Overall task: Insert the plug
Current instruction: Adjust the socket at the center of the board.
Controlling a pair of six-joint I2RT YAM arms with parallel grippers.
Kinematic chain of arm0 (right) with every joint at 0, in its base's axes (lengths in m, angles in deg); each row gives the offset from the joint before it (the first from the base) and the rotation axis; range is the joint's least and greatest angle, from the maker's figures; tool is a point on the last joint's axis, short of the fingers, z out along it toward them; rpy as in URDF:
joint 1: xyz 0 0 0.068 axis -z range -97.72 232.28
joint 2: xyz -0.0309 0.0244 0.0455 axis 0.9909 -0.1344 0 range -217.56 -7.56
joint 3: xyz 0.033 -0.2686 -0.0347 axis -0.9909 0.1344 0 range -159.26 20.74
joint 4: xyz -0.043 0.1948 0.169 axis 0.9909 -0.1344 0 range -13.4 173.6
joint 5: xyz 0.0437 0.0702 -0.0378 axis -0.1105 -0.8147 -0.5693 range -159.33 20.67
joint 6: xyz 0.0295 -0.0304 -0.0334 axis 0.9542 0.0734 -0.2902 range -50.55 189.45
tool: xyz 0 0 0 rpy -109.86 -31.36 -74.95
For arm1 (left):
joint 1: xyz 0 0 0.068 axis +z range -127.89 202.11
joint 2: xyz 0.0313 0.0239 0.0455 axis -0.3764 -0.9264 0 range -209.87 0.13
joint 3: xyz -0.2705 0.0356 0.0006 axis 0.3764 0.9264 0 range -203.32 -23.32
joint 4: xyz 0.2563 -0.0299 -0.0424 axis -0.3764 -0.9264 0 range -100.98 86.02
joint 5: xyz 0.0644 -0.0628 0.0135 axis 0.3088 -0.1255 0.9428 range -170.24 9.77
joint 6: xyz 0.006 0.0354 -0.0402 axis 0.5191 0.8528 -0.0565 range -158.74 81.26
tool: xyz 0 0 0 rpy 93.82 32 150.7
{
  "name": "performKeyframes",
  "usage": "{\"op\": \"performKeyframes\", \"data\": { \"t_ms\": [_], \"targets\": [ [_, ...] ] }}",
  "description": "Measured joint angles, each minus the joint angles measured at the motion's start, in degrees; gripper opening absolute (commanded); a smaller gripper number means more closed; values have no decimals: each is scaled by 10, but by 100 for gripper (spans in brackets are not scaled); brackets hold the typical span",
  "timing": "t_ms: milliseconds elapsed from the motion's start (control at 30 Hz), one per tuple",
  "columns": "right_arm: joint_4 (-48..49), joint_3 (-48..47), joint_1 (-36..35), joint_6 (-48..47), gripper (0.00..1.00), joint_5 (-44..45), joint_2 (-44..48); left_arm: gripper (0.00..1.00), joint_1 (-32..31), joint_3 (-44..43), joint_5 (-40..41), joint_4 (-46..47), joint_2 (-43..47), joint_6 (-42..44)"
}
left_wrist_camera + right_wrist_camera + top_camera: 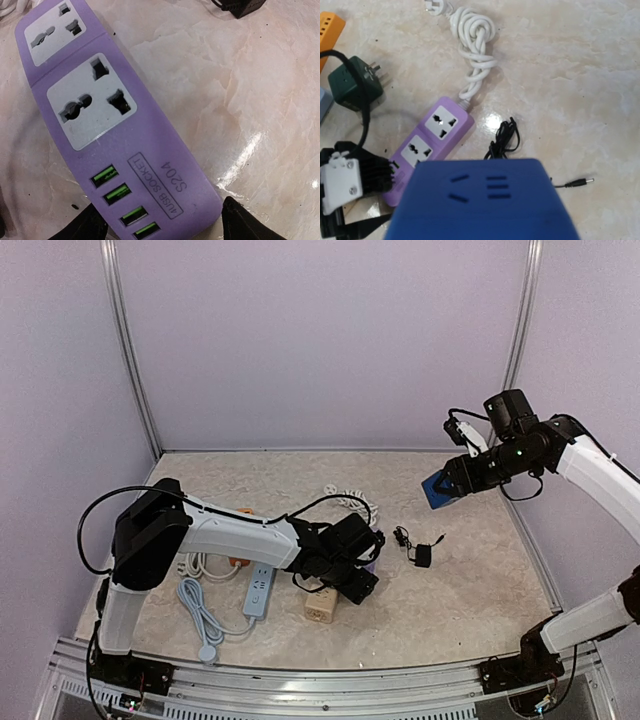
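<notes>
— Where's the blue adapter (485,200)?
— Grasped in the right claw (452,480), high above the bench (470,580).
— And the left claw (165,220)?
— Straddling the purple power strip (125,150)'s USB end; clenched or released, I cannot tell.

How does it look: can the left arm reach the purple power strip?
Likely yes. The fingers of the left pincer stand on either side of the purple power strip at its USB end; whether they grip it I cannot tell.
</notes>
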Motion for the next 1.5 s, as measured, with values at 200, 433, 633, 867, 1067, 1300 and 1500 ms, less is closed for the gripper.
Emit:
{"op": "performKeyframes", "data": {
  "t_ms": [200,433,633,867,1067,1300,1500],
  "targets": [
    [0,0,0,0,12,0,-8,99,10,12,11,6,10,-52],
    [0,0,0,0,12,0,-12,99,18,3,8,-6,15,-98],
    [0,0,0,0,12,1,-12,96,20,-56,-5,-11,10,-99],
    [0,0,0,0,12,1,-12,88,31,-93,-22,-15,-17,-102],
    [0,0,0,0,12,1,-12,73,40,-80,-31,-28,-19,-115],
    [0,0,0,0,12,1,-12,51,40,-75,-47,-29,-22,-113],
    [0,0,0,0,12,0,-12,43,41,-49,-51,8,-10,-110]
  ]
}}
